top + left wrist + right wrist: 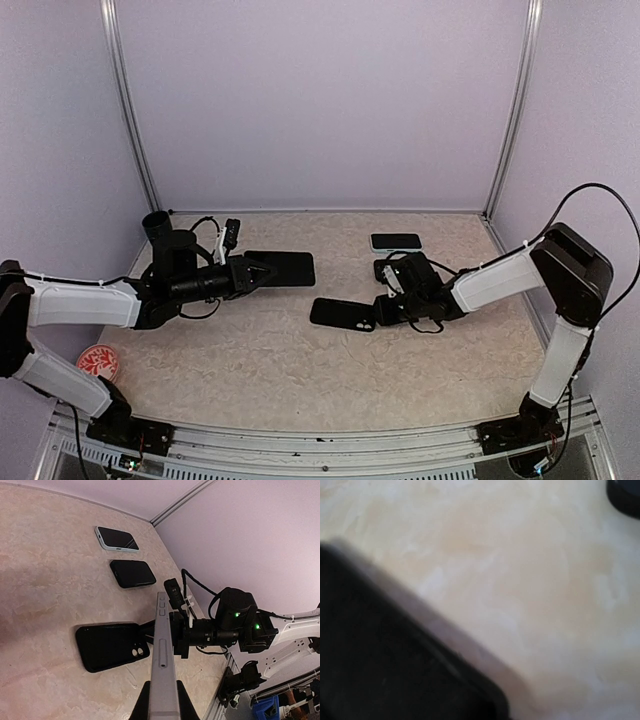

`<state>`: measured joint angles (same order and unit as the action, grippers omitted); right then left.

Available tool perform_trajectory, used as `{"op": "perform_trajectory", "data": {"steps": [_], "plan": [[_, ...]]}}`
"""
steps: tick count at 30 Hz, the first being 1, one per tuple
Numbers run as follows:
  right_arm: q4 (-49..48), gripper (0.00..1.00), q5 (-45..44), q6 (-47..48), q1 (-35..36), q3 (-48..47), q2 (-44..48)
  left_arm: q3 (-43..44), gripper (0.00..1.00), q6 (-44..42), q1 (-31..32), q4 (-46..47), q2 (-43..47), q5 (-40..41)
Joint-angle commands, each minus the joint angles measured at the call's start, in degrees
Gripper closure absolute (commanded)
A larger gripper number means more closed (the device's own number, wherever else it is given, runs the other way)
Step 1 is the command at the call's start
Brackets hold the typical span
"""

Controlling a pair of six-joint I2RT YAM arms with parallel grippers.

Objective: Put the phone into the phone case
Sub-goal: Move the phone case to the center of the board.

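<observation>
- The left gripper (255,271) is clamped narrow on one end of the flat black phone with a silver-grey edge (285,268), holding it above the pale marbled table (250,370). In the left wrist view the phone (161,650) runs edge-on away from the fingers (145,702).
- The black rectangular phone case with a camera cut-out (340,313) lies flat near the middle of the table. It is close to the phone but not touching it, and nothing sits in it.
- The right gripper (385,308) is at the case's right end. I cannot tell whether its jaws pinch the rim or merely rest beside it, since the right wrist view is only a blur of dark shape and table.
- Done, as I judge it: the phone is lifted and the case is reached, probably for steadying.
- Left to do: carry the phone over the case, square its edges to the rim and press it in.
- A white-rimmed phone (396,242) and another black phone (383,268) lie further back and play no part.
</observation>
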<state>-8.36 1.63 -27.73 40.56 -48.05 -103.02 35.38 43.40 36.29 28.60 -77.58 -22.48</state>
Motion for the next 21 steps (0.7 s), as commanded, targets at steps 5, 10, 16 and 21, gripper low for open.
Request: {"op": "perform_trajectory", "data": {"steps": [5, 10, 16, 21], "plan": [[2.29, 0.86, 0.87, 2.42, 0.73, -5.12, -3.76, 0.95, 1.0, 0.0, -0.08, 2.04, -0.55, -1.41], [2.71, 0.86, 3.89, 2.7, 0.79, -7.16, -4.41, 1.92, 1.0, 0.72, 0.88, -1.03, -2.61, -0.36], [3.85, 0.73, 3.89, 3.08, 0.7, -6.37, -1.02, 3.65, 1.0, 3.21, 3.83, -5.95, -6.35, 2.97], [5.28, 0.59, 4.13, 4.09, -0.14, -5.65, 1.89, 3.98, 1.0, 7.23, 5.66, -3.5, -9.8, 2.76]]}}
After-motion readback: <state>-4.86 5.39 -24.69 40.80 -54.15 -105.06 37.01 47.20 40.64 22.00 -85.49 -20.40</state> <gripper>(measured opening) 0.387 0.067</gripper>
